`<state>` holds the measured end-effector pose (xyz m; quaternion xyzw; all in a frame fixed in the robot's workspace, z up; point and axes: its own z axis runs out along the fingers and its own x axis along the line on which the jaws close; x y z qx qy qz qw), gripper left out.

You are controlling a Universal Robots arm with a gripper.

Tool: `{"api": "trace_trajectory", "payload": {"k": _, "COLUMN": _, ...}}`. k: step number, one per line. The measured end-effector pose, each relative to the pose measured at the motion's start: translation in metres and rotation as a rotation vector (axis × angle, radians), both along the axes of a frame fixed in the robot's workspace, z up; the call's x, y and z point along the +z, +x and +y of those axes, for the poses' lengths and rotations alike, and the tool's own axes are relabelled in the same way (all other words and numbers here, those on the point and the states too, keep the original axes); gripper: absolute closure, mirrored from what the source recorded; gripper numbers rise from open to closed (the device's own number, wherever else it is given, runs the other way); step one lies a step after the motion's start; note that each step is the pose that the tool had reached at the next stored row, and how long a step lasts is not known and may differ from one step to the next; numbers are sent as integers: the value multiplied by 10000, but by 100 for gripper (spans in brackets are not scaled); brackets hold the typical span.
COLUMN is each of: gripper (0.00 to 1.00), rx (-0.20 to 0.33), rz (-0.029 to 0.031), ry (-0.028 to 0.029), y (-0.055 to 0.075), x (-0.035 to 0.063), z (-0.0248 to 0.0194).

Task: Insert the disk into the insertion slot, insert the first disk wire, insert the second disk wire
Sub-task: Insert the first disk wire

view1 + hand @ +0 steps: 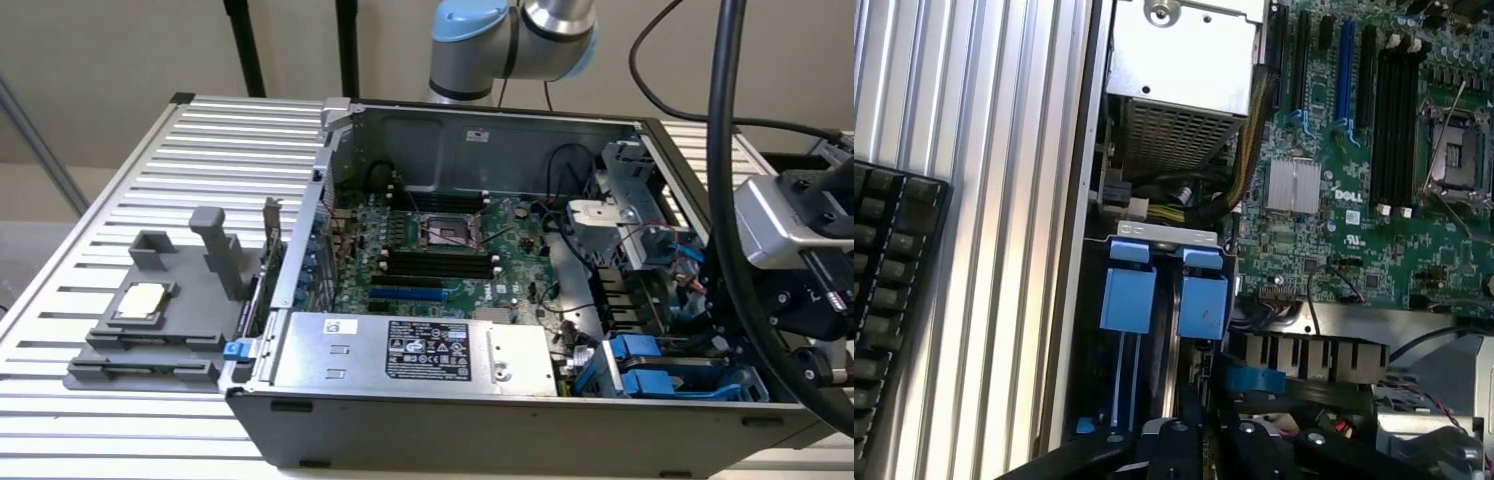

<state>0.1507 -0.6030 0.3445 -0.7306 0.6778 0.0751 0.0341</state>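
Hovering the gripper (1209, 445) low over the grey drive cage (1164, 236), down in the corner of the open PC case (534, 430) on the exterior view's right. Holding the jaws nearly closed, and honestly not seeing what's most likely pinched in there. Looking at two blue carriers (1127, 295) sitting side by side in the cage bays. Not managing to tell which one's carrying the disk, with the label facing away. Spotting a small blue piece (1254, 380) just ahead of the fingers (1174, 438). Sitting right beside the cage: silver power supply (1179, 70) and green motherboard (1374, 200).
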Motion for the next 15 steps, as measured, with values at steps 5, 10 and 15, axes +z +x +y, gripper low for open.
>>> {"api": "trace_trajectory", "payload": {"k": 5, "gripper": 84, "rx": -171, "rz": 0, "ry": -122, "y": 1, "x": 0, "z": 11}}
{"api": "trace_trajectory", "payload": {"k": 10, "gripper": 84, "rx": -516, "rz": 2, "ry": -126, "y": 0, "x": 0, "z": 19}}
{"api": "trace_trajectory", "payload": {"k": 15, "gripper": 84, "rx": -739, "rz": 3, "ry": -157, "y": 0, "x": 0, "z": 38}}
